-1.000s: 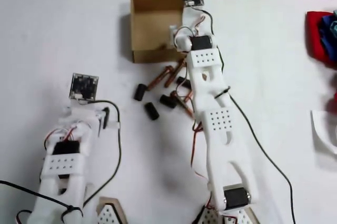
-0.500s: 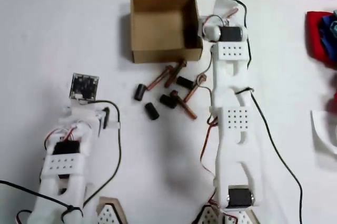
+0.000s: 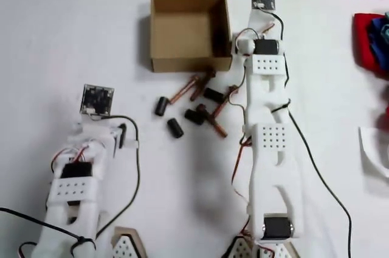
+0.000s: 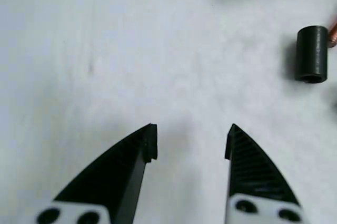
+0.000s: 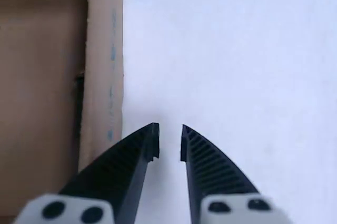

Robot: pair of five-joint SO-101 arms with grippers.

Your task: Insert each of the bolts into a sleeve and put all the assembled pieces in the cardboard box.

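The open cardboard box (image 3: 188, 30) stands at the back of the table; its right wall (image 5: 102, 60) lies just beside my right gripper (image 5: 169, 138). That gripper hangs over bare table to the right of the box, narrowly open and holding nothing. Several copper bolts (image 3: 185, 90) and black sleeves (image 3: 175, 127) lie scattered in front of the box, left of the right arm (image 3: 267, 88). My left gripper (image 4: 190, 142) is wide open over bare table at the near left. One black sleeve (image 4: 311, 54) lies ahead of it and off to one side.
Red cloth (image 3: 371, 33) lies at the table's right edge, with a white object (image 3: 374, 152) below it. Cables (image 3: 316, 173) trail from the right arm's base. Open table lies between the left arm (image 3: 79, 179) and the box.
The right arm swung from above the box's front right corner to the table right of the box, then drew back slightly. The left arm stayed still.
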